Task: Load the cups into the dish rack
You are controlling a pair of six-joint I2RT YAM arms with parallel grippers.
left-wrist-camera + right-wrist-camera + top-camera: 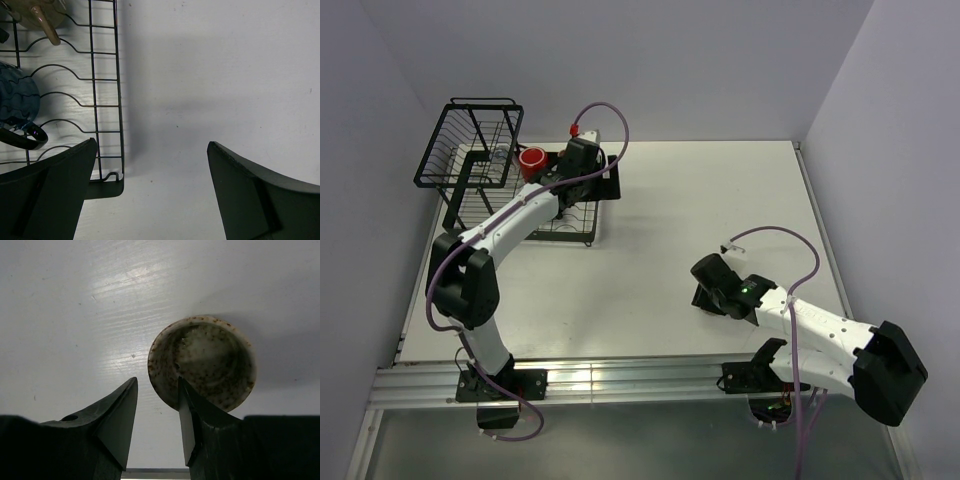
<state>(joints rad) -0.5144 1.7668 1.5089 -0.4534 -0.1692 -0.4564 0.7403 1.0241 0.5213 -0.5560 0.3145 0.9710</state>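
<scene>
The black wire dish rack (450,150) stands at the far left. A red mug (531,160) sits in it, with a clear glass (498,158) in the basket part. My left gripper (570,165) is open and empty just right of the rack's edge (119,100). Its wrist view shows a dark blue mug (17,100) and a tan cup (42,15) on the slotted tray. The low beige speckled cup (202,362) stands upright on the table. My right gripper (157,382) is open, one finger inside the rim and the other outside.
The white table (700,200) has walls at the back and on both sides. A metal rail (620,380) runs along the near edge by the arm bases. The beige cup is hidden under my right gripper (705,290) in the top view.
</scene>
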